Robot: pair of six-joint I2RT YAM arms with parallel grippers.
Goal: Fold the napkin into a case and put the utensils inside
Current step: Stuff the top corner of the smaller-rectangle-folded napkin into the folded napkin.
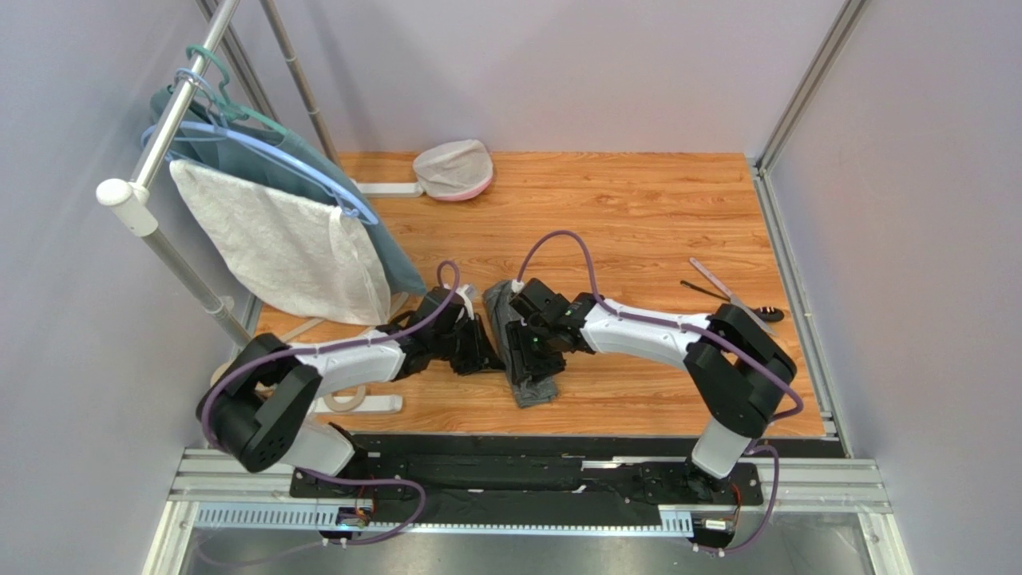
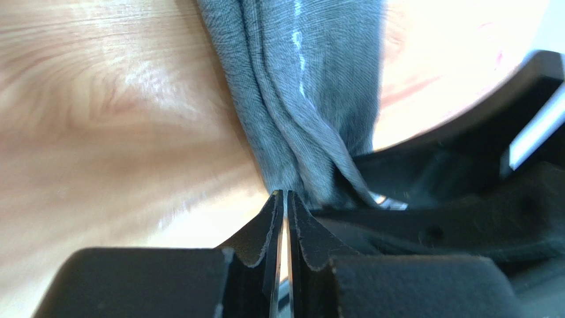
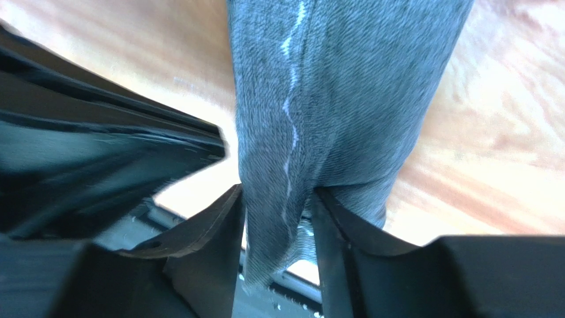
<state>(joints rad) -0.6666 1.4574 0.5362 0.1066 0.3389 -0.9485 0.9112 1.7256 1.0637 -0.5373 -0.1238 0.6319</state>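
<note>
The napkin [image 1: 535,391] lies on the wooden table as a narrow dark grey folded strip between both grippers. In the left wrist view its pleats [image 2: 298,79] gather to a point at the tips of my left gripper [image 2: 286,192], whose jaws are pressed almost together on the cloth's edge. In the right wrist view my right gripper [image 3: 278,192] stands open, and the napkin [image 3: 331,86] with its pale stitched line hangs loosely between the fingers. From above, the left gripper [image 1: 484,347] and right gripper [image 1: 524,347] almost touch. The utensils, one silver [image 1: 710,278] and one black [image 1: 734,309], lie far right.
A white towel [image 1: 282,246] and a teal garment [image 1: 382,246] hang from a rack [image 1: 180,270] at the left. A pale round cloth cap [image 1: 455,168] sits at the table's back. Grey walls close in both sides. The right arm's dark body [image 2: 464,212] is close beside the left gripper.
</note>
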